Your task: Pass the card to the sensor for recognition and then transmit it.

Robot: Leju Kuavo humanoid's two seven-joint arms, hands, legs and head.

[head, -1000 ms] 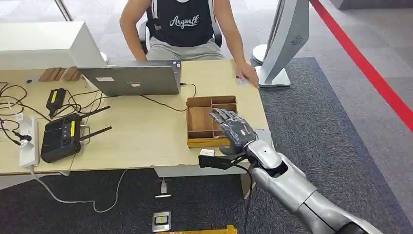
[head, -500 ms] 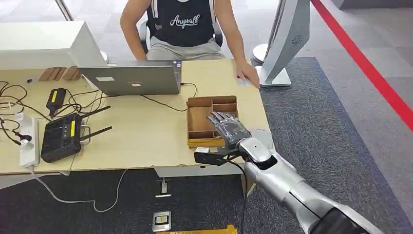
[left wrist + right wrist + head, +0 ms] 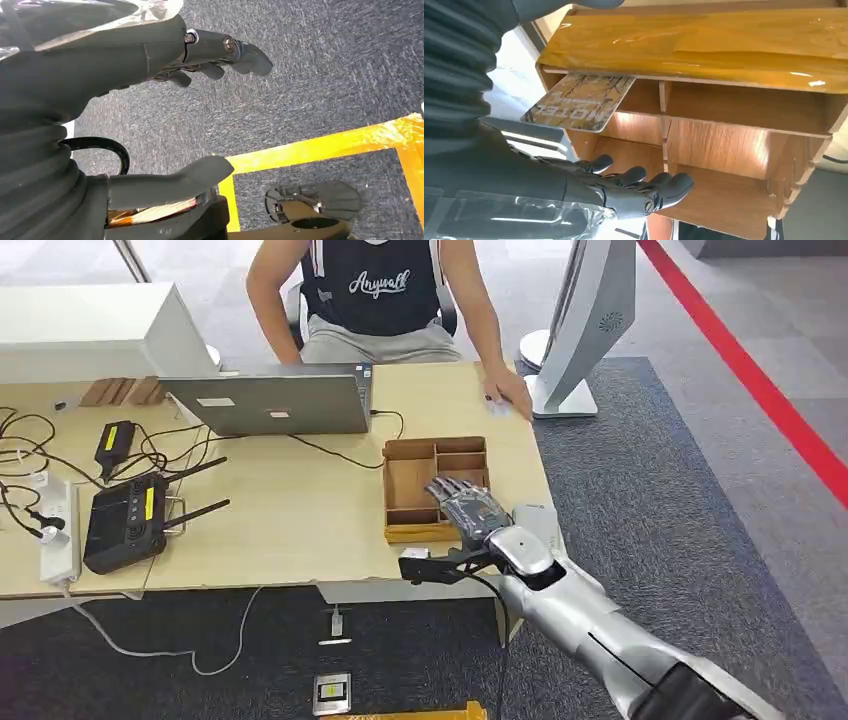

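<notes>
The robot's right hand (image 3: 468, 508) reaches over the near right part of a light wooden table (image 3: 300, 510), hovering above the near end of a brown wooden tray (image 3: 400, 485) divided into compartments. Its dark fingers (image 3: 644, 182) are stretched out flat and slightly apart, released, gripping nothing. In the right wrist view, a patterned card (image 3: 579, 101) printed with the word HOTEL leans tilted at the tray's near corner, one end tucked under the tray's glossy front wall, just beside the hand's thumb side; whether the thumb touches it cannot be told. Beyond the hand, on the far side of the tray, a person (image 3: 385, 290) in a dark sleeveless top sits at the table, one hand resting near the base of a white upright stand (image 3: 585, 320). Farther away from the hand, toward the robot's left, lie an open grey laptop (image 3: 270, 400), a black router with antennas (image 3: 130, 520), tangled cables and a white power strip (image 3: 58, 530). The left hand (image 3: 210, 55) hangs over dark grey carpet (image 3: 320, 75) marked with yellow tape (image 3: 325, 147), its fingers loosely apart, holding nothing.
</notes>
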